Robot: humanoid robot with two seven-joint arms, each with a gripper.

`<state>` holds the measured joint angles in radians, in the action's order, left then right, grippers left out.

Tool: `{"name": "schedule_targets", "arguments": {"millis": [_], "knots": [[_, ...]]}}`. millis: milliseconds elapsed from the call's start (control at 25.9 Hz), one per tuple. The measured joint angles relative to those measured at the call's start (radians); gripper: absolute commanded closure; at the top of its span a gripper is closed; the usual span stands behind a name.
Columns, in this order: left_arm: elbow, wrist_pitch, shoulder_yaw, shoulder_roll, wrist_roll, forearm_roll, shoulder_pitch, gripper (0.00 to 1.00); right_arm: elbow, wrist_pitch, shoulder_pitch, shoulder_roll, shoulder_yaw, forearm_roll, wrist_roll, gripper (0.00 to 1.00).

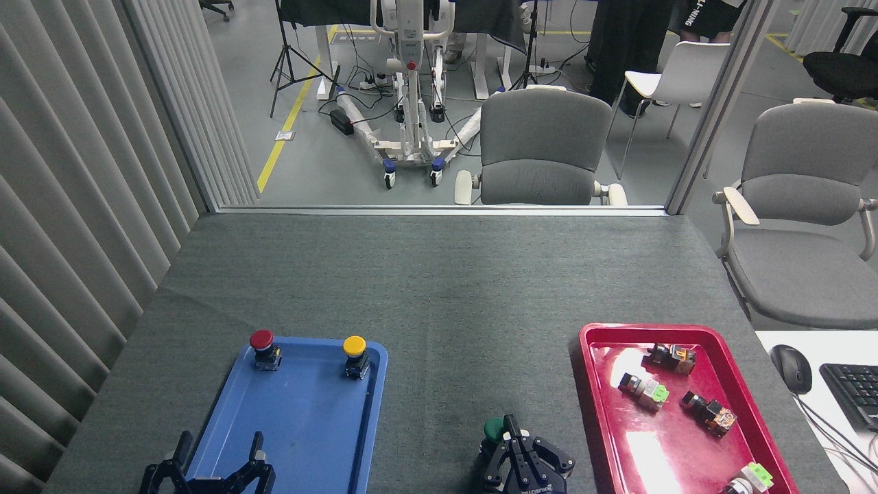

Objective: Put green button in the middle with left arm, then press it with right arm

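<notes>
Now the pressing step is underway, by my reading: the green button (pixel 494 429) is sitting on the bare grey table (pixel 439 288) between the blue tray (pixel 374 412) and the red tray (pixel 583 384), down at six o'clock in the head view. The right gripper (pixel 518 449) is hanging right over it, fingers drawn together into a point, gripping nothing, tip just touching the cap's right side or barely above it; I cannot tell which. Next comes a straight downward push, centred. The left gripper (pixel 218 458) is sitting spread wide and empty at seven o'clock.
</notes>
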<state>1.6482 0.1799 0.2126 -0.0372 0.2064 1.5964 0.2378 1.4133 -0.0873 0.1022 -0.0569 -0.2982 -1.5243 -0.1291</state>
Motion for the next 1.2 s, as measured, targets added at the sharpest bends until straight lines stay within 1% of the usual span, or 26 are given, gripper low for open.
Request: {"name": "schedule_targets", "arguments": {"millis": [193, 348, 425, 464, 502, 579, 657, 734, 966, 1082, 1159, 1197], "knots": [[0.005, 0.010, 0.001, 0.000, -0.001, -0.009, -0.001, 0.01, -0.045, 0.000, -0.005, 0.007, -0.001, 0.002, -0.010, 0.99], [0.017, 0.026, 0.000, 0.000, -0.003, -0.017, -0.002, 0.01, -0.054, -0.004, -0.007, 0.008, -0.003, 0.002, -0.023, 0.99], [0.020, 0.042, 0.000, -0.001, -0.003, -0.020, -0.003, 0.01, -0.050, -0.008, -0.007, 0.008, -0.004, 0.003, -0.025, 0.97], [0.021, 0.048, -0.001, -0.002, -0.003, -0.020, -0.004, 0.01, -0.045, -0.010, -0.007, 0.008, -0.004, 0.003, -0.025, 0.91], [0.021, 0.053, -0.001, -0.003, -0.003, -0.021, -0.005, 0.01, -0.039, -0.014, -0.007, 0.009, -0.004, 0.003, -0.020, 0.80], [0.022, 0.058, -0.001, -0.003, -0.003, -0.022, -0.006, 0.01, -0.023, -0.025, -0.008, 0.010, -0.003, 0.004, -0.007, 0.50], [0.022, 0.061, 0.000, -0.003, -0.003, -0.022, -0.006, 0.01, -0.007, -0.038, -0.007, 0.011, -0.003, 0.004, -0.028, 0.42], [0.022, 0.061, 0.000, -0.002, -0.003, -0.022, -0.005, 0.01, 0.005, -0.052, -0.008, 0.011, -0.002, 0.005, -0.065, 0.29], [0.022, 0.053, 0.001, -0.005, 0.006, -0.025, -0.006, 0.01, 0.045, -0.077, 0.000, 0.005, 0.008, 0.005, -0.107, 0.13], [0.023, 0.053, 0.001, -0.007, 0.011, -0.027, -0.011, 0.01, 0.058, -0.085, 0.013, -0.003, 0.030, 0.004, -0.110, 0.09], [0.022, 0.053, 0.001, -0.008, 0.009, -0.029, -0.013, 0.01, 0.067, -0.088, 0.026, -0.015, 0.050, 0.005, -0.110, 0.04], [0.021, 0.052, 0.001, -0.009, 0.005, -0.029, -0.014, 0.01, 0.071, -0.089, 0.033, -0.022, 0.062, 0.006, -0.110, 0.03]]}}
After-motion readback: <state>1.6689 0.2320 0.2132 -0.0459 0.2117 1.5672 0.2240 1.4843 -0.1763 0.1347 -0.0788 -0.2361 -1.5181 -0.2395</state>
